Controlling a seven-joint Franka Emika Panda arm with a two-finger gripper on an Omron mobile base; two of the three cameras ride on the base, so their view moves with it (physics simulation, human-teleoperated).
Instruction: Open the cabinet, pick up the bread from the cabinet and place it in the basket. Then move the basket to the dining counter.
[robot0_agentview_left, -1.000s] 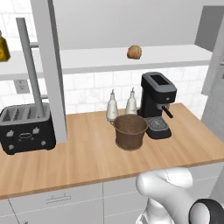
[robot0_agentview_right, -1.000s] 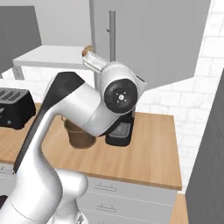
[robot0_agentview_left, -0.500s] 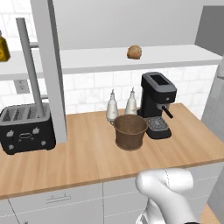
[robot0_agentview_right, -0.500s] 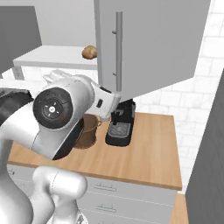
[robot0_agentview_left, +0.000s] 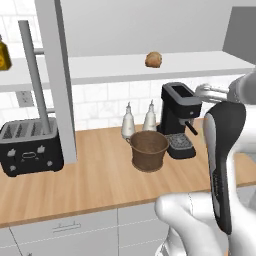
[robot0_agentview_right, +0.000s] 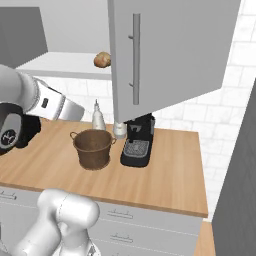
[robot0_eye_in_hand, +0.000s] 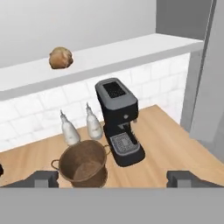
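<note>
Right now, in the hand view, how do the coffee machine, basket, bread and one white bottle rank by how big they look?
1. Coffee machine, largest.
2. Basket, though it sits nearer the camera.
3. Bread and white bottle: too close to rank; the bread sits farther back.

Before me the counter (robot0_agentview_left: 100, 185) is matt light wood; the basket (robot0_agentview_left: 149, 149) looks like solid, mottled brown metal, the bread (robot0_agentview_left: 153, 59) crusty, the coffee machine (robot0_agentview_left: 178, 120) smooth black plastic.
</note>
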